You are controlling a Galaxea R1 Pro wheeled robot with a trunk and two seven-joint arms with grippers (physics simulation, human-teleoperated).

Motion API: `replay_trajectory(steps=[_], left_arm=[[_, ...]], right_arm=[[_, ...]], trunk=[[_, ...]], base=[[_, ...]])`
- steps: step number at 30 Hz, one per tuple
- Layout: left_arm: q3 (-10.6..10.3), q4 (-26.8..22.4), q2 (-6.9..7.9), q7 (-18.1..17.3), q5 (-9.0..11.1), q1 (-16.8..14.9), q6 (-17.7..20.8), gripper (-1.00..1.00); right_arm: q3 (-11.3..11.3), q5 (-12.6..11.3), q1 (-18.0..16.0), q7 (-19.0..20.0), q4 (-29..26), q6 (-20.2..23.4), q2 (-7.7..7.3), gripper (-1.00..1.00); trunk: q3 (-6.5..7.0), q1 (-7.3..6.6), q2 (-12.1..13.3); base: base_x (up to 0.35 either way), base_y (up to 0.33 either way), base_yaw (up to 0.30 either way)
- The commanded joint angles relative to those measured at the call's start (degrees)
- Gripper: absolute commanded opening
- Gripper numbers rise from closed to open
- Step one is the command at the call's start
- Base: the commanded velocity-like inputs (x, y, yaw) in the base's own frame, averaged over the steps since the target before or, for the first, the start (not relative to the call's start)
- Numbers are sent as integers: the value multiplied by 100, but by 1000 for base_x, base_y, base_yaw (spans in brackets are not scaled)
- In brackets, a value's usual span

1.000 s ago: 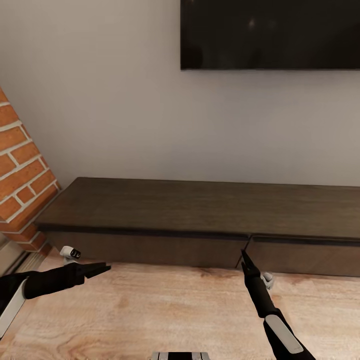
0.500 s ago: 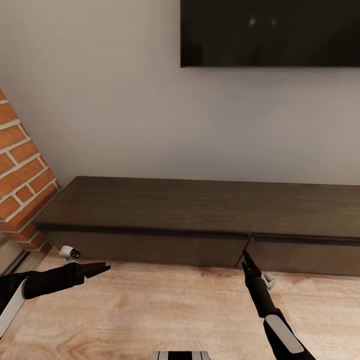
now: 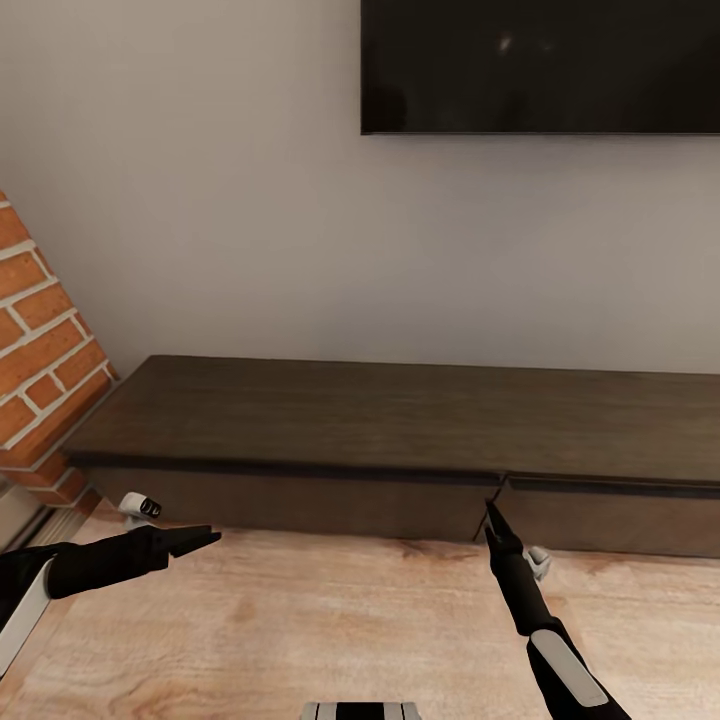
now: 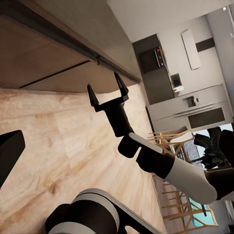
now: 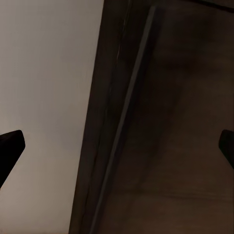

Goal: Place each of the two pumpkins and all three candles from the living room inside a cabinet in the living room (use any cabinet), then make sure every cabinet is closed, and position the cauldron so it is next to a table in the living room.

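Dark-brown wood runs across the middle of the head view: the cabinet [image 3: 400, 420], a long low console against a pale grey wall [image 3: 230, 200], its handle-less drawer fronts shut flush, with a seam between two fronts just right of centre. A black television [image 3: 540, 65] hangs in the upper right of the frame, and red brick [image 3: 40, 360] angles in at the left edge. Light wooden floor [image 3: 330, 620] fills the lower part.

At lower left of the frame the left end effector [image 3: 205, 540] points rightward over the floor, holding nothing; how far apart its fingers stand cannot be told. At lower right the right end effector [image 3: 490, 517] reaches up to the drawer seam, its tip near or at the front. In the left wrist view that right end effector [image 4: 106, 92] shows its two fingers spread wide and empty, just before the cabinet [image 4: 53, 53]. The right wrist view looks closely at the cabinet's [image 5: 165, 136] dark front.
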Motion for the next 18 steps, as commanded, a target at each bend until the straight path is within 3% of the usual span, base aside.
replay_trajectory(steps=[1,18], left_arm=[[0,0,2,-8,14,-2,59,100],[-2,-2,-1,-8,7,-2,59,100]], right_arm=[[43,-52,-4,14,3,-45,-9,100],[43,-52,-4,14,12,-48,-9,100]], trunk=[[-4,0,-2],[-4,0,-2]], base=[[64,0,0],[102,0,0]])
